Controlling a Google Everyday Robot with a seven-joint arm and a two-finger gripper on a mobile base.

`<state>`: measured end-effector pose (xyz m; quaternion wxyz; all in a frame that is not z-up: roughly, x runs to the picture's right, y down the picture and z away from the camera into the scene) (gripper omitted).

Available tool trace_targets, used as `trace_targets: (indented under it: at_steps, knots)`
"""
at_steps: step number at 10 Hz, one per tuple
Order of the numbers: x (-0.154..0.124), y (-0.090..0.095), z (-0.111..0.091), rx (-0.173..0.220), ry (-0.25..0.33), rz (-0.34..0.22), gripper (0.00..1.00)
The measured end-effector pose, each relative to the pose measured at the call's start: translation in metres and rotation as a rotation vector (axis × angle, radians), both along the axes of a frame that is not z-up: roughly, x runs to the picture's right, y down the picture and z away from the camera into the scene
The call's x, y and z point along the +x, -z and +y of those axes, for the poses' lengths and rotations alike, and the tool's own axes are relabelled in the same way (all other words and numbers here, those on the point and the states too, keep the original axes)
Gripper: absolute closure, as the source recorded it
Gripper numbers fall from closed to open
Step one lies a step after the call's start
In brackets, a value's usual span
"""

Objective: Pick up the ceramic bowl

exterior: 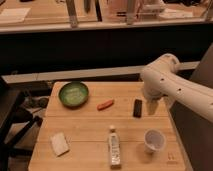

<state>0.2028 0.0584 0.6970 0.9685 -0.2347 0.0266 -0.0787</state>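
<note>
The ceramic bowl [73,94] sits near the back left corner of the table [85,131]: round, shallow, glossy green, darker at the rim, paler inside. Well apart on the right, the gripper [152,106] hangs released and empty, just beside a small black block [137,108].
</note>
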Motion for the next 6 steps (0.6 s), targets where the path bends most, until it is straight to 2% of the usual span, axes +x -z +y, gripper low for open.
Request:
trace_targets:
  at_steps: [2, 6]
  knots:
    - [-0.03, -0.005, -0.011, 0.021, 0.053, -0.021, 0.2]
    - [-0.057, -0.012, -0.026, 0.054, 0.136, -0.057, 0.2]
